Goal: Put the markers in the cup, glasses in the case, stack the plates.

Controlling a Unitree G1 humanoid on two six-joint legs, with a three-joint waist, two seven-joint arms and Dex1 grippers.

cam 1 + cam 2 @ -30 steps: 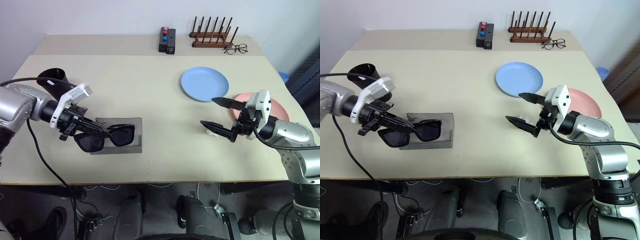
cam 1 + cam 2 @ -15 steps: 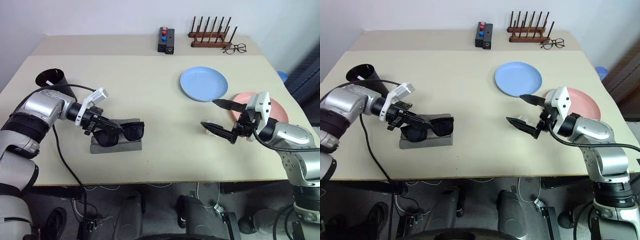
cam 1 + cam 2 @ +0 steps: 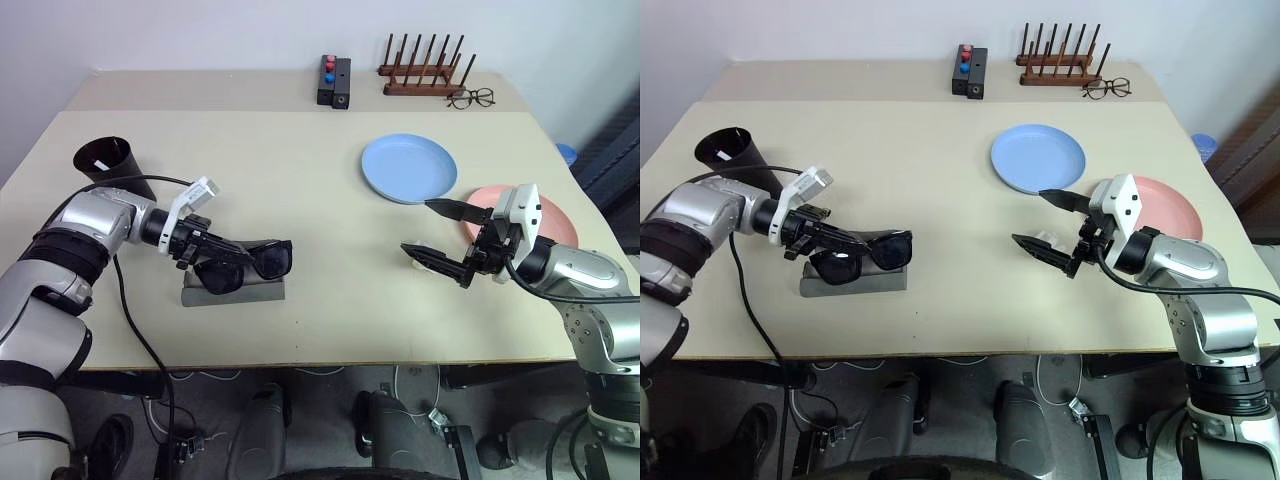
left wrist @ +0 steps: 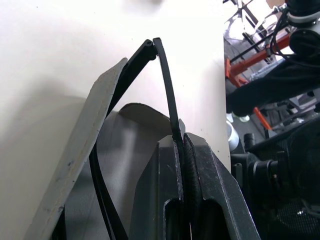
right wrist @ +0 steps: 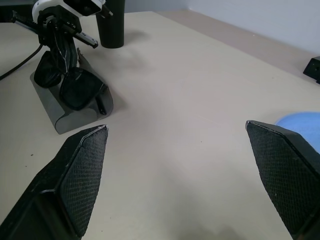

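- Two hands, read left to right. My left hand (image 3: 205,250) is clamped on one temple arm of the glasses (image 3: 248,264), holding them tilted at the open mouth of the case (image 3: 232,291), which lies on the tabletop (image 3: 300,190) with the cup (image 3: 106,163) standing behind.
- Step in hand, as I judge it: seating the glasses. I should slide them in lens-first, low and flat under the raised flap, and let go only once the frame rests inside.
- My right hand (image 3: 440,235) hovers with fingers wide apart, holding nothing, just in front of the pink plate (image 3: 556,223) and near the blue plate (image 3: 409,168).
- Against the earliest frame: the case flap, then lying flat, now stands folded up, and the glasses sit further over the case; my right hand is unchanged.
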